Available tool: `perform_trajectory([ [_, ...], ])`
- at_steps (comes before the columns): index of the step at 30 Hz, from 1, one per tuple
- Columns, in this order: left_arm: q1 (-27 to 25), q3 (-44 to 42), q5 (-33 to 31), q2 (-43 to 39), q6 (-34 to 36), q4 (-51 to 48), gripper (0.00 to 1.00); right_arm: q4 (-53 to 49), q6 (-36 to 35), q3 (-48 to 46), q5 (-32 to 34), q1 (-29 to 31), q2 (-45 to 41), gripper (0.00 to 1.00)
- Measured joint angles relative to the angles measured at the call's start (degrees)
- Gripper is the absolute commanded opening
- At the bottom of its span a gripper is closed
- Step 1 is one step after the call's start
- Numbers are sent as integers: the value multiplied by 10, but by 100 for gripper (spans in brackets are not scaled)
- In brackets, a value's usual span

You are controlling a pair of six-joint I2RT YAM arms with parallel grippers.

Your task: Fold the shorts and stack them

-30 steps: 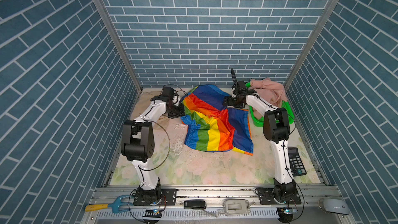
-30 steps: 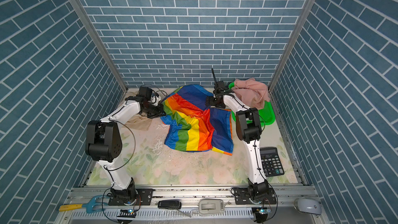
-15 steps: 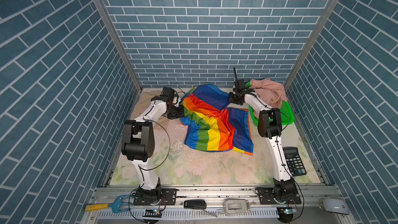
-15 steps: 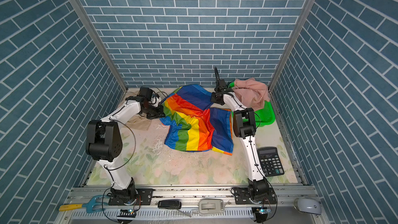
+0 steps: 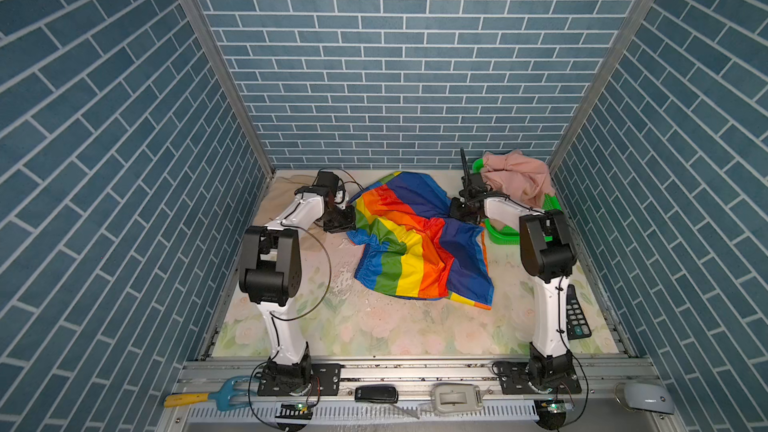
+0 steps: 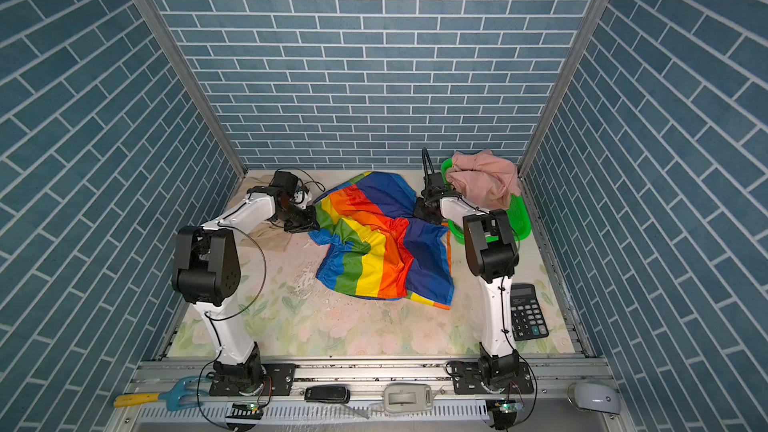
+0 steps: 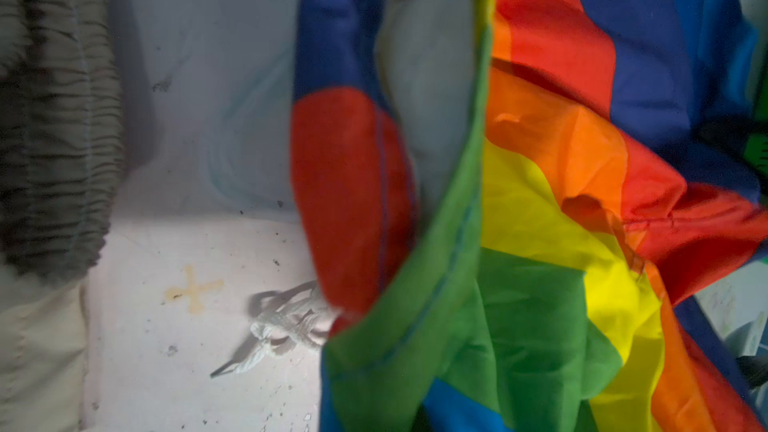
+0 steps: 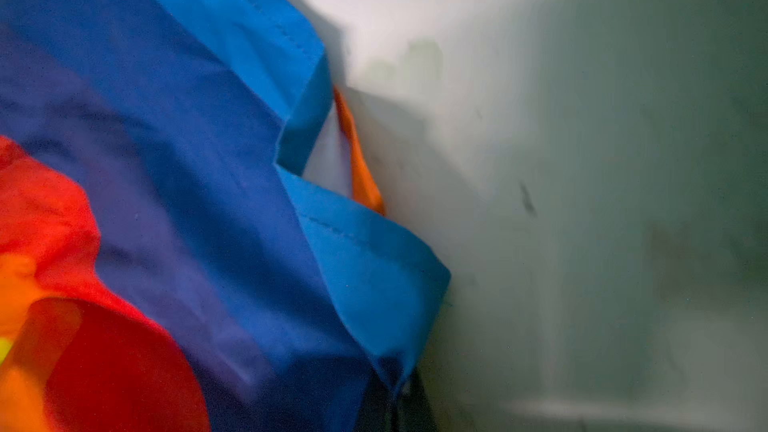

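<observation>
One pair, the rainbow-striped shorts (image 5: 415, 251), is being flanked by both jaws on the tabletop (image 5: 374, 326). Its blue edge is seemingly being pinched in the closed jaws of the right gripper (image 5: 458, 215). At the left gripper (image 5: 348, 220) the jaw state cannot be told.

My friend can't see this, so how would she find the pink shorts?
Go to the far right corner of the table, by the blue brick back wall, where a green basket sits. The pink shorts are heaped in it: plain pink and bunched, unlike the striped rainbow shorts spread out nearby.
</observation>
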Motion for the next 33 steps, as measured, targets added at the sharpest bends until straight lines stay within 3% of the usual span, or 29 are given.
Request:
perform_trajectory([
  [3,1,31,-8,10,2,-9,47,45,25,-128,-2,8,-83,0],
  [6,2,66,-22,13,4,-25,82,72,35,-197,-3,18,-115,0],
  [7,2,81,-31,13,8,-32,98,84,37,-209,-4,21,-122,0],
  [12,4,150,-75,13,9,-58,100,100,37,-217,-8,26,-125,0],
  [19,17,232,-132,26,-44,-79,100,99,32,-213,-4,33,-125,0],
  [22,45,238,-77,28,-95,-47,100,99,29,-219,-1,37,-135,0],
  [26,85,168,2,26,-164,42,100,99,24,-230,1,38,-157,0],
  [33,81,145,89,62,-182,84,88,104,23,-235,0,38,-165,0],
])
